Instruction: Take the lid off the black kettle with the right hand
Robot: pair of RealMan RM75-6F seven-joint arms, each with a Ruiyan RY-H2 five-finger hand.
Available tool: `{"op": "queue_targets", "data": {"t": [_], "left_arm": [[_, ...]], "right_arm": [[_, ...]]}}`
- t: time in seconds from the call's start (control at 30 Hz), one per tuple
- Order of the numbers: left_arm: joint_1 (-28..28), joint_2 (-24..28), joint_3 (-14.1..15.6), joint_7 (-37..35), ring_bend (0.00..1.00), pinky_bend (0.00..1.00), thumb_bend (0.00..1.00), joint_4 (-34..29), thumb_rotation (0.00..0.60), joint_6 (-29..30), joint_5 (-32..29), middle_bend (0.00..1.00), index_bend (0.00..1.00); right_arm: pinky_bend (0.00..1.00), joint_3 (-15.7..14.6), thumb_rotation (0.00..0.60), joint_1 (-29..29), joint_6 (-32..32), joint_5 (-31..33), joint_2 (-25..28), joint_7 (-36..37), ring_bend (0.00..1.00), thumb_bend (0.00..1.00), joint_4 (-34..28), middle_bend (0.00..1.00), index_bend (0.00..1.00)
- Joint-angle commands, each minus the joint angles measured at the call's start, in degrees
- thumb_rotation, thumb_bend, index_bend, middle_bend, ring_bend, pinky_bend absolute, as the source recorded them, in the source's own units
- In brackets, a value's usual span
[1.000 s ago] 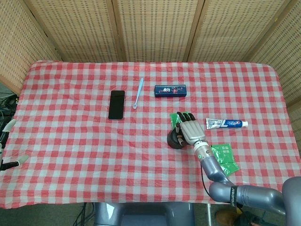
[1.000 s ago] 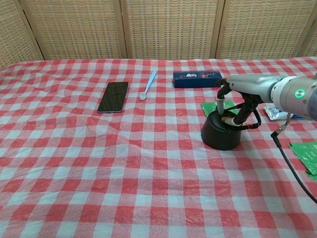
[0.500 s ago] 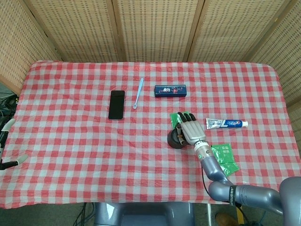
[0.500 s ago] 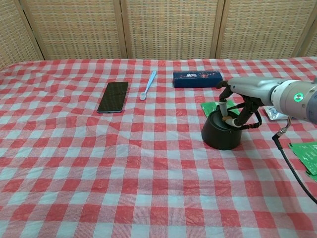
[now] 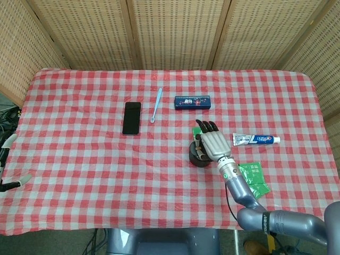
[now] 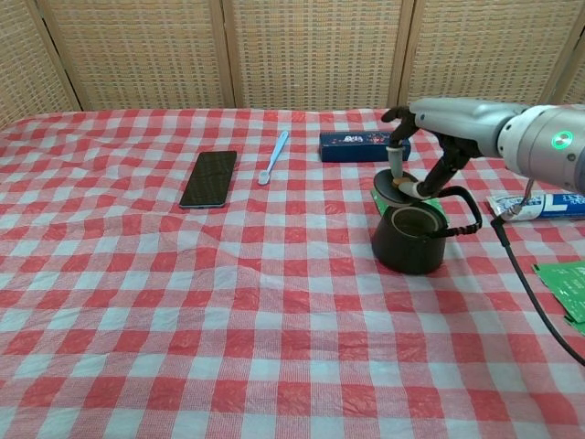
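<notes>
Holding: my right hand pinches the lid between thumb and fingertips, lifted just above the black kettle, whose mouth stands open.
Kettle: it sits on the counter right of centre, directly under my right hand, with its black handle loop toward the right.
Left hand: my left hand shows only at the far left edge in the head view, off the counter; it is open.
Room near: bare checked cloth lies in front of and to the left of the kettle.
Crowded sides: a green packet lies just behind the kettle, a blue box further back, a toothpaste tube to the right, more green packets near the right front.
Far left: a phone and a toothbrush lie well apart from the kettle.
</notes>
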Motion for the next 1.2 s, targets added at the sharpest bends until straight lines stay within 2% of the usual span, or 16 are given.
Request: {"op": "queue_targets", "data": {"t": [0.03, 0.2, 0.33, 0.63, 0.67, 0.7, 0.73, 0.83, 0.93, 1.1, 1.2], "left_arm": [[0.0, 0.1, 0.0, -0.1, 0.0, 0.0, 0.0, 0.0, 0.6, 0.0, 0.0, 0.0, 0.0], [0.1, 0.2, 0.1, -0.5, 0.0, 0.0, 0.0, -0.1, 0.6, 0.3, 0.3, 0.0, 0.0], [0.1, 0.4, 0.0, -1.1, 0.0, 0.0, 0.0, -0.2, 0.6, 0.1, 0.2, 0.0, 0.0], [-0.1, 0.7, 0.0, -2.2, 0.0, 0.0, 0.0, 0.1, 0.6, -0.3, 0.0, 0.0, 0.0], [-0.1, 0.7, 0.0, -2.4, 0.0, 0.0, 0.0, 0.2, 0.6, -0.4, -0.1, 0.0, 0.0], [-0.1, 0.7, -0.1, -2.6, 0.0, 0.0, 0.0, 0.3, 0.6, -0.5, -0.2, 0.0, 0.0], [-0.2, 0.8, -0.1, -2.7, 0.0, 0.0, 0.0, 0.3, 0.6, -0.6, -0.3, 0.0, 0.0], [-0.3, 0.9, -0.2, -3.1, 0.0, 0.0, 0.0, 0.5, 0.6, -0.8, -0.4, 0.0, 0.0], [-0.3, 0.9, -0.2, -3.1, 0.0, 0.0, 0.0, 0.4, 0.6, -0.8, -0.4, 0.0, 0.0], [0.0, 0.9, -0.2, -2.6, 0.0, 0.0, 0.0, 0.1, 0.6, 0.0, 0.0, 0.0, 0.0], [0.3, 1.0, 0.1, -2.6, 0.0, 0.0, 0.0, -0.2, 0.6, 0.8, 0.8, 0.0, 0.0]], "right_arm": [[0.0, 0.9, 0.6, 0.8, 0.5, -1.5, 1.7, -1.3, 0.0, 0.66, -4.0, 0.03, 0.72], [0.0, -0.6, 0.6, 4.2, 0.7, 1.4, -2.7, -9.7, 0.0, 0.66, -5.0, 0.03, 0.73], [0.0, -1.6, 0.6, 6.1, 1.6, 2.4, -7.4, -14.1, 0.0, 0.66, -1.5, 0.03, 0.73], [0.0, -2.0, 0.6, 8.6, 1.4, 6.0, -15.3, -18.5, 0.0, 0.66, 6.6, 0.01, 0.71], [0.0, -2.0, 0.6, 8.8, 1.5, 6.1, -15.9, -18.9, 0.0, 0.64, 7.4, 0.01, 0.67], [0.0, -2.0, 0.6, 8.9, 1.5, 6.3, -16.4, -19.2, 0.0, 0.59, 8.1, 0.0, 0.58], [0.0, -2.0, 0.6, 8.9, 1.5, 6.5, -16.7, -19.4, 0.0, 0.49, 8.6, 0.0, 0.47], [0.0, -1.6, 0.6, 8.8, 0.7, 7.9, -16.4, -19.2, 0.0, 0.23, 8.7, 0.0, 0.26], [0.0, -1.4, 0.6, 8.5, 0.8, 7.2, -14.9, -18.8, 0.0, 0.15, 7.1, 0.0, 0.19], [0.0, -1.4, 0.6, 7.0, 2.8, 4.0, -10.2, -17.4, 0.0, 0.13, 0.8, 0.0, 0.14], [0.0, -2.3, 0.6, 4.7, 4.8, -0.9, -5.1, -14.8, 0.0, 0.12, -4.1, 0.0, 0.14]]}}
